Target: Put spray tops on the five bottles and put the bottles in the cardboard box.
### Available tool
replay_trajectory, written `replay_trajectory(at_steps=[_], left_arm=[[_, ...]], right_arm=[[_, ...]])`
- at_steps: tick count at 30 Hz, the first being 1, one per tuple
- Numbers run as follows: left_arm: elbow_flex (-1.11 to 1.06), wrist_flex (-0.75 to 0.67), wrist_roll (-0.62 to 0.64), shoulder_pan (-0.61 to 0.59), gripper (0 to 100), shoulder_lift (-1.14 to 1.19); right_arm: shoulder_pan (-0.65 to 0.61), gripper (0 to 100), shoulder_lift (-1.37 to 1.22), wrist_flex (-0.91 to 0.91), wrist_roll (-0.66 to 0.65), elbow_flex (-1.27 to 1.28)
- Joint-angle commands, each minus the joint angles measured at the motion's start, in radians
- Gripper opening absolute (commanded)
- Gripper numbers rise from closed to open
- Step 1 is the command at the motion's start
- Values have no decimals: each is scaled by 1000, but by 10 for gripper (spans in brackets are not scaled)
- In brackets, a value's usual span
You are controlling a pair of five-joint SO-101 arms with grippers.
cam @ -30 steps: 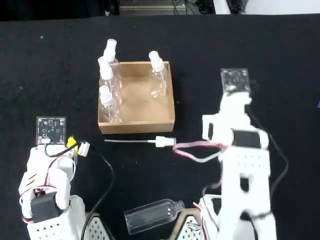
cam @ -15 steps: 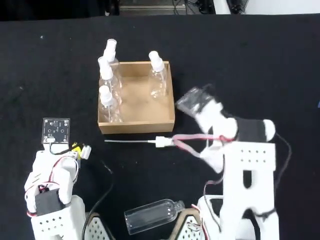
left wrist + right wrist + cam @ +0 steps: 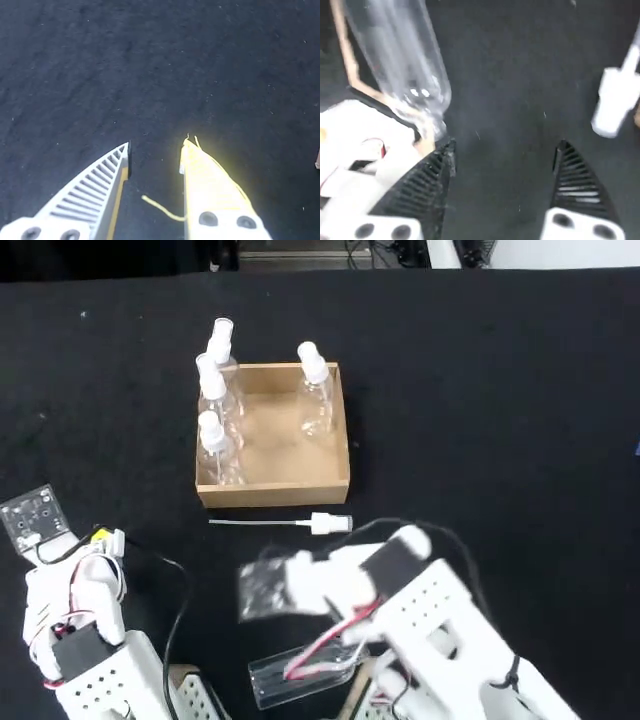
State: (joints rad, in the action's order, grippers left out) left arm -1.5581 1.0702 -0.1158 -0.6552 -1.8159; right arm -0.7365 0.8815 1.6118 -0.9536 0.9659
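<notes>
The cardboard box [image 3: 335,480] stands at mid-table, and several clear bottles with white spray tops, such as one [image 3: 315,390], stand upright in it. A loose spray top [image 3: 331,524] with its long tube lies on the black cloth just in front of the box. An uncapped clear bottle [image 3: 290,678] lies on its side by the near edge, partly under my right arm [image 3: 420,600]. My right gripper [image 3: 505,150] hangs open between that bottle [image 3: 395,55] and the spray top [image 3: 615,100]. My left gripper [image 3: 155,147] is open over bare cloth.
My left arm [image 3: 70,610] sits at the near left corner with its cable trailing toward the middle. Black cloth [image 3: 500,390] covers the table, with free room right of the box and far behind it.
My right arm has swung from beside the box's right side down toward the near edge and leftward, over the lying bottle. My left arm has drifted left.
</notes>
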Motion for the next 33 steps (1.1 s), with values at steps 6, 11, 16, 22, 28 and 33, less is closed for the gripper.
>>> replay_trajectory(at_steps=[6, 11, 16, 22, 28, 33], left_arm=[[10, -68, 14, -113, 168, -6], [15, -91, 61, -168, 170, -6], [10, -130, 101, -219, 170, -6], [7, -144, 101, -220, 169, -6], [-8, -161, 101, -222, 169, -6], [-10, -172, 101, -248, 168, -6]], right_arm=[[-245, 283, 21, -25, 34, -1], [-310, 286, 18, -37, 78, -33], [-310, 286, 7, -41, 158, -76], [-308, 286, -176, -31, 316, -193], [-331, 286, -234, 46, 420, -280], [-397, 283, -213, 15, 499, -209]])
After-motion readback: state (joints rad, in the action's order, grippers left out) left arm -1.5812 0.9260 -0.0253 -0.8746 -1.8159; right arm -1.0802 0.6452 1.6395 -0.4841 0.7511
